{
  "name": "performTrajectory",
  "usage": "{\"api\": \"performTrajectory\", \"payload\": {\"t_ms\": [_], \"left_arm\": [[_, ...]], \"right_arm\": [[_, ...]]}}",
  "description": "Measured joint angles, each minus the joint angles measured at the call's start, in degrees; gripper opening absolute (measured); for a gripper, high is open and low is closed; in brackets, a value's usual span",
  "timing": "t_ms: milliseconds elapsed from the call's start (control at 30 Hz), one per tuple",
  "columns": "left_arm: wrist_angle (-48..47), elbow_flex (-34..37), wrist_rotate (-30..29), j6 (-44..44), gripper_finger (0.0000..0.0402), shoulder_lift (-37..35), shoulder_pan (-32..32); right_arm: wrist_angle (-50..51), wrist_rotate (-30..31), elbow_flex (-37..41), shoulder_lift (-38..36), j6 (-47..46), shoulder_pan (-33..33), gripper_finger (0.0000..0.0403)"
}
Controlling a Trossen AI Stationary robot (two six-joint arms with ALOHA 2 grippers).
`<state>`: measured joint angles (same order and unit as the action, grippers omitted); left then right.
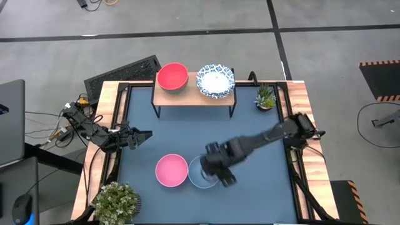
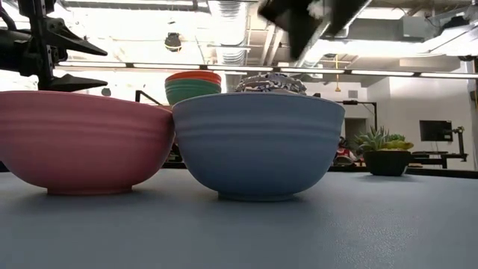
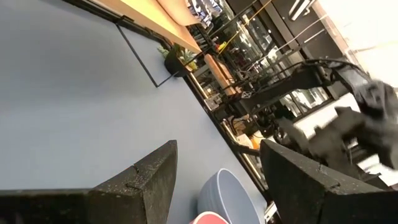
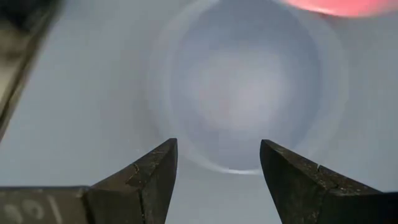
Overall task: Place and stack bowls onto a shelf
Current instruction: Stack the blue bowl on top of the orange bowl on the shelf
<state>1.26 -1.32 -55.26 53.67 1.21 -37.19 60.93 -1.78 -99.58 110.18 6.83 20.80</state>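
A light blue bowl (image 1: 199, 172) and a pink bowl (image 1: 171, 170) sit side by side on the blue mat near the table's near edge; in the low view the blue bowl (image 2: 258, 142) and the pink bowl (image 2: 78, 138) touch at their rims. My right gripper (image 1: 220, 167) hovers open above the blue bowl (image 4: 242, 81), touching nothing. On the shelf (image 1: 194, 95) stand a red bowl (image 1: 172, 76) stacked on a green one (image 2: 193, 92) and a white blue-patterned bowl (image 1: 215, 80). My left gripper (image 1: 145, 134) waits open at the table's left side.
A small potted plant (image 1: 265, 97) stands at the far right corner, a larger bushy plant (image 1: 117, 201) at the near left corner. The table's wooden rim (image 1: 106, 131) surrounds the mat. Bare mat lies between the shelf and the two bowls.
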Motion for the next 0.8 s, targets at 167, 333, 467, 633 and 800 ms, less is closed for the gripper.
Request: {"api": "performTrajectory", "payload": {"t_ms": [167,333,467,633,800], "left_arm": [[-0.02,0.00,-0.24,-0.30,0.0214,0.00,0.00],[-0.04,0.00,-0.40,0.02,0.0214,0.01,-0.01],[-0.02,0.00,-0.42,0.50,0.0214,0.02,-0.02],[-0.02,0.00,-0.42,0.57,0.0214,0.02,-0.02],[-0.03,0.00,-0.41,0.57,0.0214,0.00,-0.02]], "right_arm": [[1.82,-1.38,0.59,2.28,7.10,3.26,0.0255],[-5.75,1.58,4.28,2.66,5.76,2.36,0.0255],[-6.41,1.00,6.32,2.68,5.46,2.04,0.0255],[-9.03,0.24,10.92,2.70,5.66,2.03,0.0255],[-12.25,0.55,13.81,2.66,5.66,2.03,0.0241]]}}
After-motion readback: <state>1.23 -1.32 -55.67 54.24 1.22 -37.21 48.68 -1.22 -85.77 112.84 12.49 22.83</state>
